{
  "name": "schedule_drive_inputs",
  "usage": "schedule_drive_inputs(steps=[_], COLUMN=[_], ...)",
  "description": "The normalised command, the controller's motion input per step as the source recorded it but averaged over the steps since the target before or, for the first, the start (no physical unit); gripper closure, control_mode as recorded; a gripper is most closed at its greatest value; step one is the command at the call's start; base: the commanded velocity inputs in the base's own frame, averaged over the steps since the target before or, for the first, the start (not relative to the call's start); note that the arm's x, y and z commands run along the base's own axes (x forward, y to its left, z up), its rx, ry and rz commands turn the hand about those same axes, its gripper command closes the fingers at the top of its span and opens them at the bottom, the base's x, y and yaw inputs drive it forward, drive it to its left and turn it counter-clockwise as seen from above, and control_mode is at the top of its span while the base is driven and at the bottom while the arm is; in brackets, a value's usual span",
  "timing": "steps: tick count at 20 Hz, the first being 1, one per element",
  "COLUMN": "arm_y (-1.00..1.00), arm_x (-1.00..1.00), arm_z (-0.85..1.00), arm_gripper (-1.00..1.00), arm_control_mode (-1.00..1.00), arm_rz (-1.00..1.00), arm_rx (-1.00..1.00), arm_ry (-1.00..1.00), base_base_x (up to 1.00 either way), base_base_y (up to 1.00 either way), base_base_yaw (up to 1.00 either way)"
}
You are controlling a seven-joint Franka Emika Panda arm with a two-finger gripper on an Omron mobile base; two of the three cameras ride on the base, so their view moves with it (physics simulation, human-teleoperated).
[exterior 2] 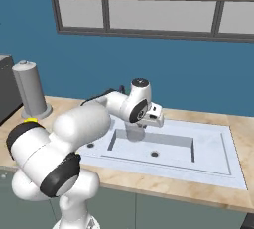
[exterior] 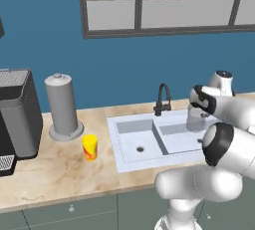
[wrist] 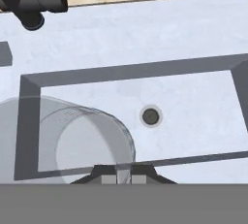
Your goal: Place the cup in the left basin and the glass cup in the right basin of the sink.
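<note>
My gripper point(wrist: 123, 173) is shut on the wall of the glass cup point(wrist: 72, 140), a see-through grey tumbler. It hangs over the near-left part of the right basin point(wrist: 193, 97), whose round drain shows beside it. From the base, the glass cup point(exterior: 194, 120) hangs under my hand above the right basin point(exterior: 175, 139) of the pale sink point(exterior: 115, 142). The yellow cup point(exterior: 89, 147) with red splashes stands upright on the counter, left of the sink. The left basin point(exterior: 130, 135) holds nothing. In the right base view the glass cup point(exterior 2: 133, 133) sits low over the right basin point(exterior 2: 168, 146).
A black curved faucet point(exterior: 162, 99) rises behind the sink's divider. A tall grey cylinder on a round base point(exterior: 61, 107) stands at the back left. A dark appliance point(exterior: 17, 117) fills the far left of the marble counter point(exterior: 50, 174).
</note>
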Motion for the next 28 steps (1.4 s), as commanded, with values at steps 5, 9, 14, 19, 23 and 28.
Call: schedule_drive_inputs(steps=[5, 9, 14, 19, 23, 28], arm_y=[0.0, 0.0, 0.0, 0.0, -0.01, 0.0], arm_x=[0.32, 0.3, 0.3, 0.22, 0.05, 0.01], arm_z=[-0.45, -0.41, -0.4, -0.34, -0.23, -0.18], arm_gripper=[1.0, 1.0, 1.0, 1.0, 1.0, 1.0], arm_control_mode=[-1.0, -1.0, -1.0, -1.0, -1.0, -1.0], arm_rz=[0.01, 0.01, 0.01, 0.01, 0.01, 0.0], arm_rx=[0.0, 0.01, 0.01, 0.03, 0.02, 0.01], arm_ry=[0.0, 0.0, 0.0, 0.01, 0.03, 0.05], base_base_x=[0.0, 0.0, 0.0, 0.0, 0.0, 0.0], base_base_y=[0.0, 0.0, 0.0, 0.0, 0.0, 0.0], base_base_yaw=[0.0, 0.0, 0.0, 0.0, 0.0, 0.0])
